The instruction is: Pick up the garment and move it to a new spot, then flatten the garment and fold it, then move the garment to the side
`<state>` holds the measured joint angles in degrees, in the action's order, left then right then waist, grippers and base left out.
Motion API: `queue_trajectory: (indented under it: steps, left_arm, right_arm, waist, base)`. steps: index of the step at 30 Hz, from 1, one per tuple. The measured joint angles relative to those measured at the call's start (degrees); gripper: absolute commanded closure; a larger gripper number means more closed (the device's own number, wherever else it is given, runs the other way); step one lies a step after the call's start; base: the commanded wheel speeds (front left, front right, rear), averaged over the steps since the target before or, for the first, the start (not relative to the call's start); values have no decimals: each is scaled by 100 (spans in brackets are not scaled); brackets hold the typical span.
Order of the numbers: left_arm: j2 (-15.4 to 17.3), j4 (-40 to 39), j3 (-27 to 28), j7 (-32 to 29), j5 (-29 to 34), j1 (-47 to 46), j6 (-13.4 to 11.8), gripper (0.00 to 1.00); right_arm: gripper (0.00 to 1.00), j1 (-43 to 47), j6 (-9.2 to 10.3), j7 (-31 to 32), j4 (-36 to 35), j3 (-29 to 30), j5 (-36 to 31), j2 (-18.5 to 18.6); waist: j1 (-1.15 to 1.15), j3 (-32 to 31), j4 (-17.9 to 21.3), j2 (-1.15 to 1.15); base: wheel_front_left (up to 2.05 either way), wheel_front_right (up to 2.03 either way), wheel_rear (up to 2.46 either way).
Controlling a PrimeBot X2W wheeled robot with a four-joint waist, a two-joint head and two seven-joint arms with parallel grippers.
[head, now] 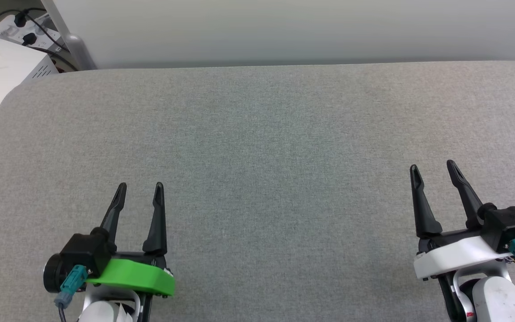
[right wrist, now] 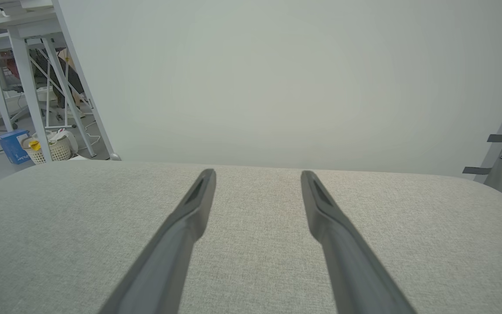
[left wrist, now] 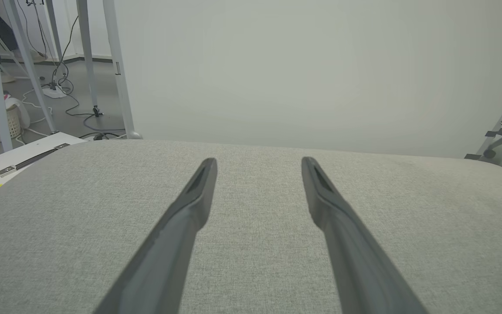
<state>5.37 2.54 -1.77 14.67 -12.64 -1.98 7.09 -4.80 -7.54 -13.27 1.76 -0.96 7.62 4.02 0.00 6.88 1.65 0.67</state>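
The table (head: 257, 134) is covered in a light grey woven fabric with a fine, even weave. In the head view it spans almost the whole width, and its surface lies flat and smooth. Its far edge runs straight across, close below a pale wall (head: 284, 31). The far left corner is rounded, and from there the left side slants toward the near left. In both wrist views the far edge looks soft and padded, rolling gently downward, and the far right corner curves away in the same rounded manner. The grey is slightly uneven, with the middle a shade darker than the sides.
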Motion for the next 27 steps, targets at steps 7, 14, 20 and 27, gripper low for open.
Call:
queue_trajectory:
  steps: [7,14,20,27]
  left_arm:
    - [-37,-23,1,0,-4,81,8,0]
    - [-42,-48,4,0,-11,104,8,0]
    - [-33,-60,-47,-9,-20,104,7,100]
    - [-33,-62,-45,-62,3,104,-7,100]
  right_arm:
    - [0,0,0,-46,45,-2,0,-22]
    - [0,0,0,-70,107,-42,1,-48]
    - [100,0,0,-60,115,-44,3,-48]
    - [100,0,0,-8,114,-40,2,-48]
  waist:
    - [0,-5,6,0]
    - [0,-29,12,0]
    - [0,-39,15,0]
    - [0,-71,7,0]
  base:
    - [0,0,0]
    - [0,0,0]
    - [0,0,0]
    - [0,0,0]
